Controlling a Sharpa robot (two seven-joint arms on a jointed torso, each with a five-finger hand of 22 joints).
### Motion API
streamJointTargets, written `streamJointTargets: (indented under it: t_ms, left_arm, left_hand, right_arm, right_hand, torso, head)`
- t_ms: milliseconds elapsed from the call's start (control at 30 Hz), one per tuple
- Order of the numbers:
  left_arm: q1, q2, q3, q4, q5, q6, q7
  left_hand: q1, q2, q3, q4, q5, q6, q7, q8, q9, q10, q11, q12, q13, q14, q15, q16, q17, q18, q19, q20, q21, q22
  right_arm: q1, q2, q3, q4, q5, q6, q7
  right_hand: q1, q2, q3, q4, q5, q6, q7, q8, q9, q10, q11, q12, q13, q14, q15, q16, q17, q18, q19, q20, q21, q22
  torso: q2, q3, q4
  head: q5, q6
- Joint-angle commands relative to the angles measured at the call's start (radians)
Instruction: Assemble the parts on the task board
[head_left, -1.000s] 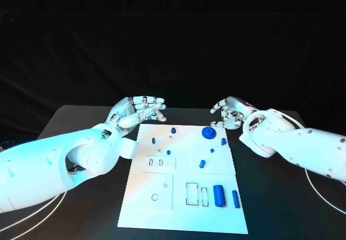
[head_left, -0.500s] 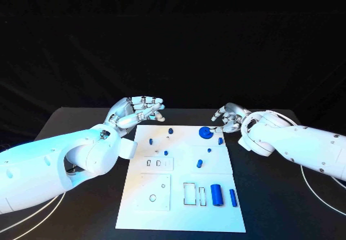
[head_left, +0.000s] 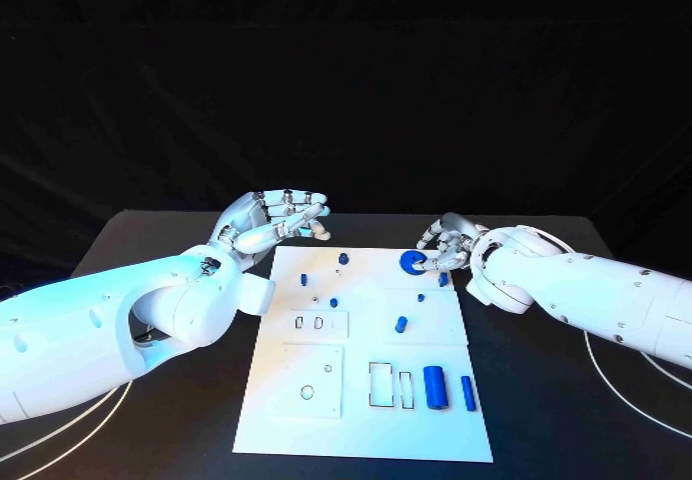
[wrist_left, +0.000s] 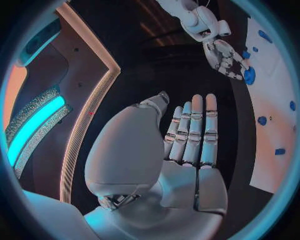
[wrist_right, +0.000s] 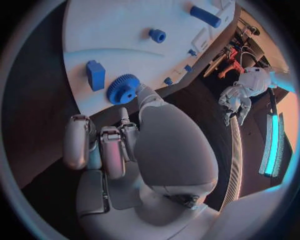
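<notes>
The white task board (head_left: 361, 410) lies in the middle of the black table. A blue gear (head_left: 413, 262) lies flat near its far right corner, with a small blue block (head_left: 443, 281) beside it. My right hand (head_left: 447, 245) hovers at the gear's outer edge. In the right wrist view its thumb tip reaches the rim of the gear (wrist_right: 123, 88) while the other fingers (wrist_right: 100, 145) stay bent beside it, gripping nothing. My left hand (head_left: 281, 218) is raised off the board's far left corner, fingers (wrist_left: 190, 130) partly open and holding nothing.
Small blue pegs (head_left: 343, 259) (head_left: 333, 301) (head_left: 401, 323) are scattered over the far half of the board. Two blue cylinders (head_left: 434, 385) (head_left: 469, 392) lie at the near right next to rectangular slots (head_left: 382, 385). White cables (head_left: 635, 365) trail on the table.
My right hand has come down and inward from beyond the board's far right corner to the blue gear. The left hand has stayed where it was.
</notes>
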Motion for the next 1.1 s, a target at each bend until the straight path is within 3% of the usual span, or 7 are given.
streamJointTargets:
  t_ms: [33,367,600,1100]
  left_arm:
    - [0.001,0.002,0.001,0.001,0.003,0.020,0.005]
    - [0.001,0.002,0.001,0.001,0.003,0.021,0.004]
    - [0.001,0.003,0.001,0.001,0.003,0.023,0.004]
    - [0.001,0.002,0.001,0.003,0.007,0.020,0.006]
  left_hand:
    - [-0.003,0.002,0.005,0.000,0.002,-0.007,0.015,-0.001,0.002,-0.003,0.008,-0.005,0.000,-0.006,-0.002,0.003,0.001,0.008,-0.008,-0.002,0.003,0.002]
    - [-0.003,0.002,0.005,0.000,0.002,-0.007,0.015,-0.001,0.002,-0.003,0.008,-0.005,0.000,-0.006,-0.002,0.003,0.001,0.008,-0.008,-0.002,0.003,0.002]
    - [-0.005,0.000,0.009,-0.002,0.002,-0.009,0.016,-0.001,0.003,-0.003,0.008,-0.007,0.000,-0.010,-0.001,0.007,0.003,0.008,-0.014,-0.001,0.010,0.007]
    - [-0.007,0.000,0.010,-0.001,0.002,-0.010,0.016,-0.001,0.004,-0.004,0.008,-0.007,0.000,-0.011,-0.001,0.008,0.004,0.008,-0.016,-0.001,0.012,0.008]
  right_arm:
    - [-0.003,0.009,-0.001,-0.008,-0.015,0.001,-0.006]
    - [-0.007,0.024,-0.002,-0.025,-0.038,0.003,-0.002]
    - [-0.010,0.031,-0.004,-0.035,-0.057,0.023,-0.004]
    - [-0.024,0.041,-0.011,-0.039,-0.126,0.050,-0.019]
  right_hand:
    - [0.003,0.010,-0.004,-0.001,0.001,-0.005,-0.001,0.006,0.001,0.007,-0.001,0.008,0.066,0.097,0.008,0.005,0.221,-0.009,0.006,0.000,0.006,0.003]
    - [0.028,0.029,0.045,-0.006,0.036,0.020,-0.006,0.031,0.004,0.014,-0.006,0.016,0.083,0.098,0.004,0.007,0.226,-0.012,0.015,-0.002,0.021,0.025]
    - [0.035,0.016,0.097,-0.007,0.077,0.034,-0.009,0.038,0.002,0.022,-0.009,0.022,0.095,0.099,0.002,0.008,0.231,-0.015,0.023,-0.005,0.032,0.042]
    - [0.022,-0.011,0.126,-0.007,0.044,0.038,-0.009,0.039,-0.001,0.026,-0.009,0.024,0.101,0.100,0.001,0.009,0.234,-0.016,0.024,-0.005,0.034,0.048]
  torso:
    - [0.000,0.0002,-0.0019]
    - [-0.001,0.0003,-0.0010]
    - [0.000,0.0011,-0.0010]
    - [-0.001,0.0014,-0.0015]
  head:
    - [0.001,-0.004]
    - [0.001,-0.009]
    - [0.003,-0.010]
    - [0.006,-0.021]
